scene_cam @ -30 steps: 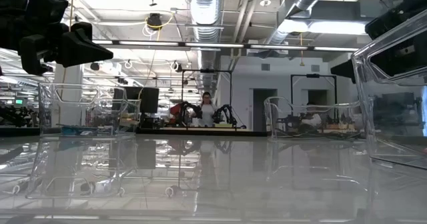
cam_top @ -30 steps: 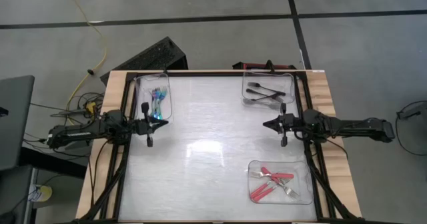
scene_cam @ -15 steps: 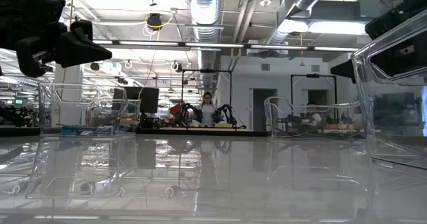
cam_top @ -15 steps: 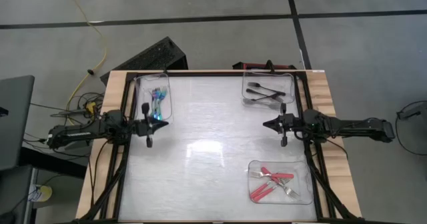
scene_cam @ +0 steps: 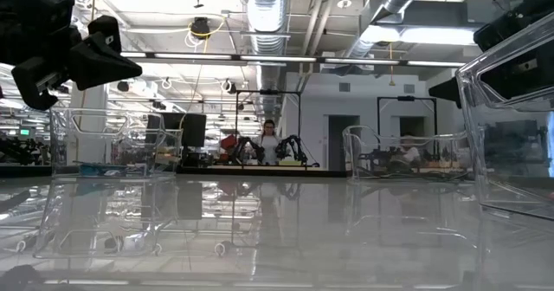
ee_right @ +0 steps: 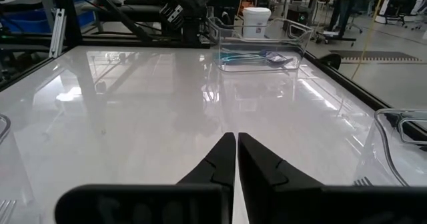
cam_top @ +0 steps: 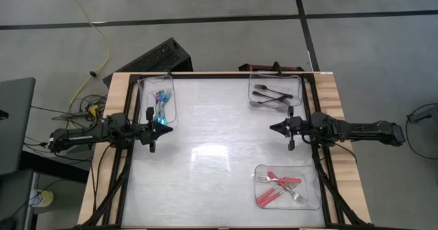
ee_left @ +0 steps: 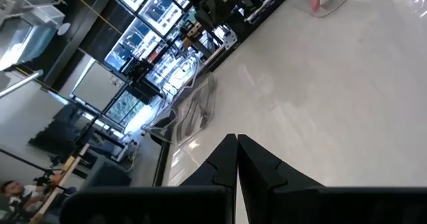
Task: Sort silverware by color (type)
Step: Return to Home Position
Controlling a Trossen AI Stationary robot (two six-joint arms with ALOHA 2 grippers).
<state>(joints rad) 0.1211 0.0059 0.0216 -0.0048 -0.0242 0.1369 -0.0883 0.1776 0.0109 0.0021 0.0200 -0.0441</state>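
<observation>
Over on the table's left edge, the left gripper (cam_top: pixel 166 127) has rolled a bit about its wrist vs. a sec ago. The low view shows its dark body tipped to a new angle, but it hasn't travelled. It hangs above the white table top (cam_top: pixel 219 168), by the end of the left clear rectangular plastic tray (cam_top: pixel 142 100) w/ the blue/teal-handled forks (cam_top: pixel 160 107) in it. Its fingers are pressed together, nothing betw. them.

Opposite, the right gripper (cam_top: pixel 274 127) hasn't budged. Fingers likewise closed and empty, and it sits betw. the back-right clear tray (cam_top: pixel 299 86) holding the all-black forks (cam_top: pixel 269 94) and the front-right clear tray (cam_top: pixel 316 196) holding the red/pink-handled forks (cam_top: pixel 277 185).

No fork lies loose on the table top. My read: sorting's done, the arms are only settling into rest pose, nothing left to pick.
</observation>
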